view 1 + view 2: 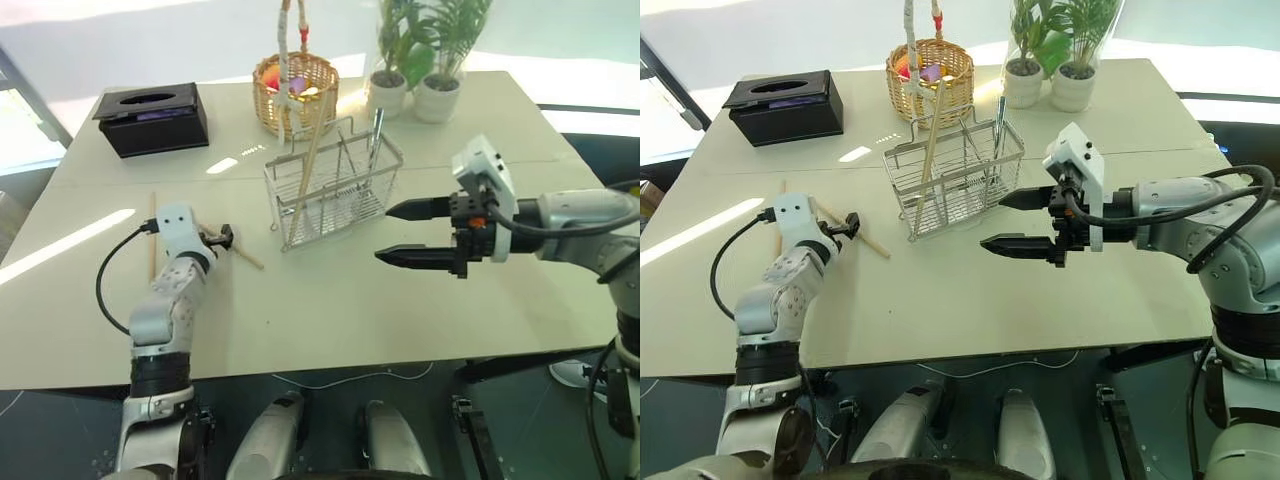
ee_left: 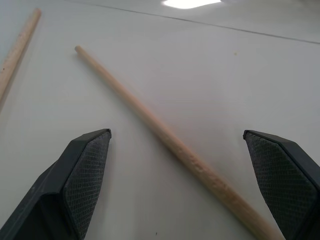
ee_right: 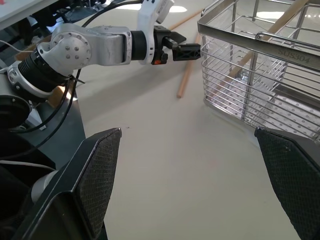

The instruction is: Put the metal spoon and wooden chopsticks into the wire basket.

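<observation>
The right gripper [image 3: 187, 185] stood wide open over the bare desk [image 3: 170, 150], facing the wire basket [image 3: 260, 85] holding a leaning chopstick [image 3: 280, 20], while the left gripper [image 3: 185, 50] hovered beside another chopstick [image 3: 186, 80] lying flat near the basket.

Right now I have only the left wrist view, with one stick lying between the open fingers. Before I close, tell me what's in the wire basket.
Observer: One wooden chopstick leans inside the wire basket, and the metal spoon stands in it too.
Operator: Report the other arm, so I know it's out of my way.
Observer: The right fingers hover open and empty beside the basket, on the robot's right of it, well apart from the left fingers.
</observation>
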You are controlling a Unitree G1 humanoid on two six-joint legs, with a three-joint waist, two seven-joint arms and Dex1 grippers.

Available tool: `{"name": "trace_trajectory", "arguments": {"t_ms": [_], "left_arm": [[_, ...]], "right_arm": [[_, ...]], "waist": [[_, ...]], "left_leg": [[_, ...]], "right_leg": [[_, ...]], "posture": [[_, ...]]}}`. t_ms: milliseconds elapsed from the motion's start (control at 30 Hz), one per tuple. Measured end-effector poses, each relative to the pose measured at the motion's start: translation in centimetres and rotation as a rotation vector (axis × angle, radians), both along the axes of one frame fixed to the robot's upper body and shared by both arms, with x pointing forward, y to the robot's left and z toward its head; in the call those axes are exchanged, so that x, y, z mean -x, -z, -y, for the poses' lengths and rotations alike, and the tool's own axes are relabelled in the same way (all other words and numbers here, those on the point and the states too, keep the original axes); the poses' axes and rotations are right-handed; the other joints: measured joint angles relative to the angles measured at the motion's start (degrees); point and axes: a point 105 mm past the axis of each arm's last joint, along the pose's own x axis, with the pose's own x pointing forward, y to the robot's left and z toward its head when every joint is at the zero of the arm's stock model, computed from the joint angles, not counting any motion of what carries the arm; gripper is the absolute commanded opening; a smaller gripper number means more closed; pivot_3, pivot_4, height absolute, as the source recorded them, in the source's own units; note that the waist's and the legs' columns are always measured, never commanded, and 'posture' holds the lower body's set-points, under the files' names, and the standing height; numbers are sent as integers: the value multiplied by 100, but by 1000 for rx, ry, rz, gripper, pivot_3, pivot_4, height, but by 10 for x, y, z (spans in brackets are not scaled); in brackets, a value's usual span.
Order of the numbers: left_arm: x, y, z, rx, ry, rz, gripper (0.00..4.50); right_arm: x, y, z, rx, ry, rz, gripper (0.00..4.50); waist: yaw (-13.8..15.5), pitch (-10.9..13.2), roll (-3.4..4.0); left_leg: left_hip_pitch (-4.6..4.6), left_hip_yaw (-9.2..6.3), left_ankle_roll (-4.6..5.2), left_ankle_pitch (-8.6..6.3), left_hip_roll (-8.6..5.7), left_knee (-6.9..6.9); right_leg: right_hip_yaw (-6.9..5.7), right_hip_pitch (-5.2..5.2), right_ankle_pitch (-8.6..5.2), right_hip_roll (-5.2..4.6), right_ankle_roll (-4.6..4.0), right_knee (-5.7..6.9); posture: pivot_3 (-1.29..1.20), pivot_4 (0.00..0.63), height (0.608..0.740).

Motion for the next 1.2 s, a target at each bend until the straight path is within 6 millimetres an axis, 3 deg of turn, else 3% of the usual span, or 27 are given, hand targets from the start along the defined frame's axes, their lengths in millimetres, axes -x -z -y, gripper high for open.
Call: {"name": "trace_trajectory", "arguments": {"t_ms": [100, 333, 467, 700, 1200], "left_arm": [[-4, -8, 1, -12, -14, -4, 4500], [-3, 2, -7, -39, -135, -201, 4500], [-10, -10, -3, 33, -196, -232, 4500], [-16, -9, 3, 152, -288, -339, 4500], [-4, -6, 6, -93, -505, -506, 4500]], "right_arm": [[-2, 1, 1, 1, 14, 7, 4418], [-4, 1, 1, -4, 27, 26, 4418], [-5, 1, -3, -25, 20, 32, 4418], [-7, 2, -5, -39, 32, 35, 4418], [-13, 1, -9, -67, 61, 67, 4418]], "waist": [[2, 0, 0], [4, 1, -3], [7, 2, -8], [1, 0, -11], [-20, -21, -11]], "left_leg": [[0, 0, 1, 0, 0, 1], [-1, 0, 2, 0, 0, 6], [-1, 0, 2, 0, 0, 12], [2, 0, 2, 0, 0, 15], [17, 13, 1, -1, -1, 14]], "right_leg": [[0, 1, 0, 0, 0, 0], [0, 1, 1, 2, 1, 2], [-2, 3, 3, 3, 5, 3], [-2, 6, 4, 3, 6, 7], [10, 12, 5, 5, 8, 15]], "posture": [[0, 150, 740], [0, 150, 740], [0, 150, 740], [0, 150, 740], [0, 150, 740]]}}
